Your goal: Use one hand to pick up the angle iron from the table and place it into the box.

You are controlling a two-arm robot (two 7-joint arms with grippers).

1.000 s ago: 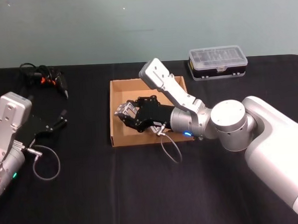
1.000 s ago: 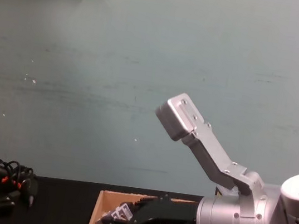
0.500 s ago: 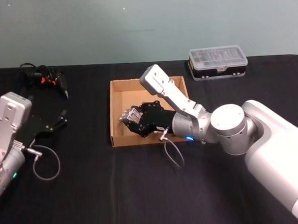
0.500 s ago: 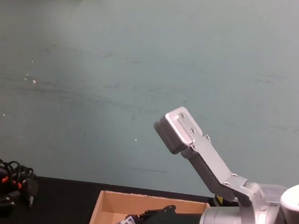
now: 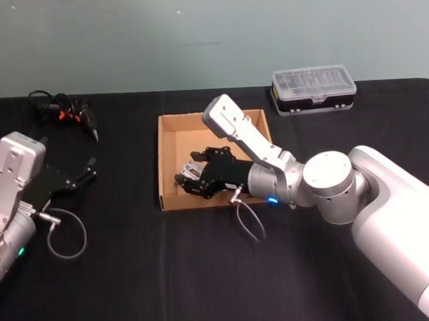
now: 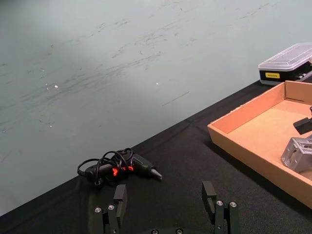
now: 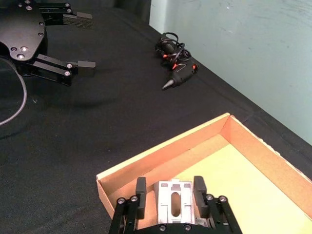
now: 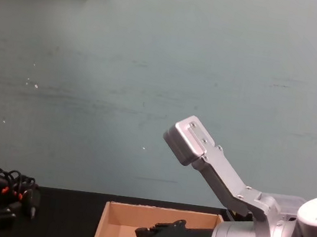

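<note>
**Right tool low in the box, angle iron between its fingers**

Right tool [image 5: 188, 174] sits inside the box [image 5: 171, 127], near the front-left corner. In the right wrist view the angle iron [image 7: 172, 204] is framed by the two fingers [image 7: 140, 191], grey metal with a slot in its face. Fingers look spread either side of it; I can't tell if they touch it or if it's resting on the cardboard floor. From the left wrist view the angle iron looks down on the box floor.

Left tool [image 5: 85, 171] is parked over the table [image 5: 134, 280] on the left, well apart from the box, fingers spread, holding nothing.

Surroundings:
- Black glue gun with coiled cord [image 5: 62, 111] at the far left of the table, behind the left arm.
- Clear-lidded plastic case [image 5: 313, 89] at the far right, just beyond the box's back-right corner.
- Thin cable loop [image 5: 250, 220] hangs from the right wrist onto the table just in front of the box.
- Box's low walls surround the right tool; more angle iron lies in the box.
</note>
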